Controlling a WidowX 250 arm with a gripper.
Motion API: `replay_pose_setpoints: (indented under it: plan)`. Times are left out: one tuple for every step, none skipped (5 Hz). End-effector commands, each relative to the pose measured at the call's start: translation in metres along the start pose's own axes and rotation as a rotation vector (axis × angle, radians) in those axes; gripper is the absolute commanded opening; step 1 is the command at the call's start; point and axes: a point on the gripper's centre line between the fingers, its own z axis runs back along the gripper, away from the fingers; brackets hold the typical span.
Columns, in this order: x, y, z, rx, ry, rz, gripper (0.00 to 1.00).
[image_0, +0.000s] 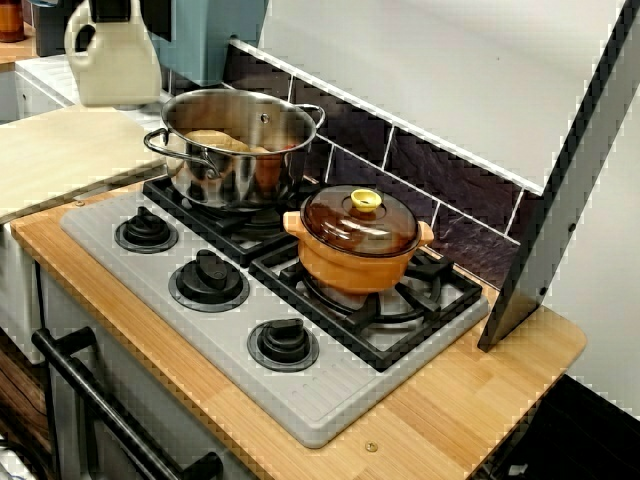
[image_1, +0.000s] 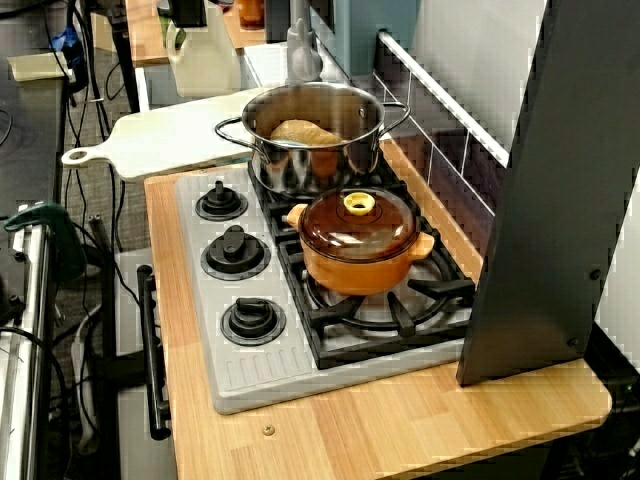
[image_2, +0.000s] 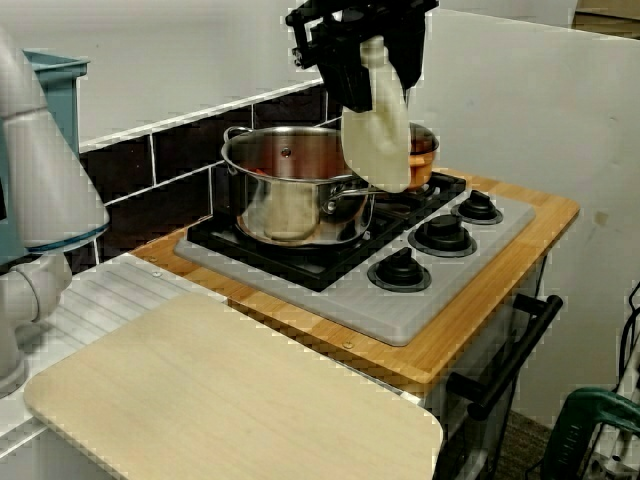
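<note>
2 pots (image_0: 240, 150), 3 knobs (image_0: 208, 277), 1 obj (image_2: 378, 140)

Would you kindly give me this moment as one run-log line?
pincer: shut on cream jug, raised | near: shiny steel pot | beside it: orange pot with brown glass lid

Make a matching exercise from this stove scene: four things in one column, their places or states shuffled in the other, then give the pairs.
Things:
1. steel pot
2. orange pot
3. cream item
4. cutting board

Places or states:
A. lies flat beside the stove
B. hangs from the jaws of the gripper
C. uncovered, with a tan piece inside
D. covered by a brown lid

Pairs: 1-C, 2-D, 3-B, 4-A
</note>
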Motion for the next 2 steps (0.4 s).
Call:
replay_pose_setpoints:
  plan:
    - [0.0183, -0.0154, 0.0054, 0.032, -0.017, -0.016, 0.00]
    - [0.0262, -0.0249, 0.0030, 0.026, -0.012, -0.020, 0.00]
